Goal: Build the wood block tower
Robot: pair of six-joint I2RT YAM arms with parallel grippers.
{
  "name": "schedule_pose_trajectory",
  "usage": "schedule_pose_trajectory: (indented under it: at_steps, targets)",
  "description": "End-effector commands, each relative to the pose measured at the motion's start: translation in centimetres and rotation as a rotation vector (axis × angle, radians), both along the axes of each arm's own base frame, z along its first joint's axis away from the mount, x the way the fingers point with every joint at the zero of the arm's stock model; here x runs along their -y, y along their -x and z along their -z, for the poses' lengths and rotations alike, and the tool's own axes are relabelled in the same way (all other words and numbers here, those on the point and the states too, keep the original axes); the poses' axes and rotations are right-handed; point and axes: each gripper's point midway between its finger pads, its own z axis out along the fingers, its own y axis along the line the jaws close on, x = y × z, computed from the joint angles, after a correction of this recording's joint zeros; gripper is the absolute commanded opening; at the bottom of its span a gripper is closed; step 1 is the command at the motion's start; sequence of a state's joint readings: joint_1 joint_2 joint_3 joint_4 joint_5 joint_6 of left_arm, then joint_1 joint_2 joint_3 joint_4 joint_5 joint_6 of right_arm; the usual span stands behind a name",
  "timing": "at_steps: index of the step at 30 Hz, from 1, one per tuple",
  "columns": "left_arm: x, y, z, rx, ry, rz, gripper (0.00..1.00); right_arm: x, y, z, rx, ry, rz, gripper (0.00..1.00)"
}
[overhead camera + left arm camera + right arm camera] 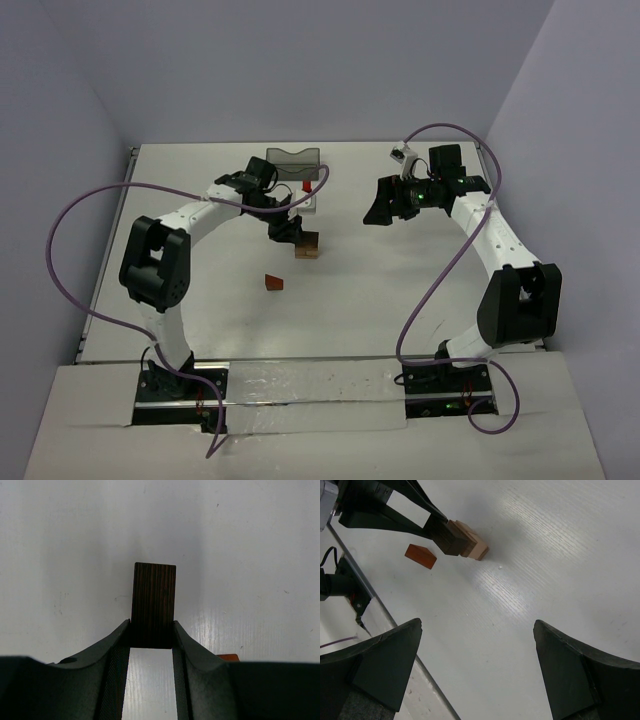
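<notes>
The left gripper (152, 635) pinches the dark brown block (154, 602) between its fingertips, just above the tan blocks (474, 546); the reddish wedge (274, 283) lies apart, nearer the bases. The right gripper (476, 625) hangs with jaws spread wide. The dark bin (293, 162) sits behind; its contents cannot be made out

The dark block (154, 605) was obviously wood, matt with fine straight grain. The wedge (420, 556) looked smooth and kinda satiny, the table (250, 555) had a faint sheen with fine brushed lines, and the left gripper (151, 626) looked like matt black plastic.
</notes>
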State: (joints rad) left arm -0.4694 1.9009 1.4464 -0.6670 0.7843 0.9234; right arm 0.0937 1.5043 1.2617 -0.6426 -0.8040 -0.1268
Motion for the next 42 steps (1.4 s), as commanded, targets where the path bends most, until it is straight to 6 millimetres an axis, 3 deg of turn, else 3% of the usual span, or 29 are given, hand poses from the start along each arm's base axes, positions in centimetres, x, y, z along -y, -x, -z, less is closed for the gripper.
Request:
schedule_pose_trajectory:
  at_steps: [1, 42]
  targets:
    - [1.25, -1.49, -1.69, 0.062, 0.049, 0.007, 0.22, -0.14, -0.5, -2.31, 0.093, -0.006, -0.001, 1.0]
    - [0.92, -1.13, -1.4, 0.064, 0.043, 0.0, 0.29, -0.26, -0.58, -2.53, 0.089, -0.015, -0.007, 1.0]
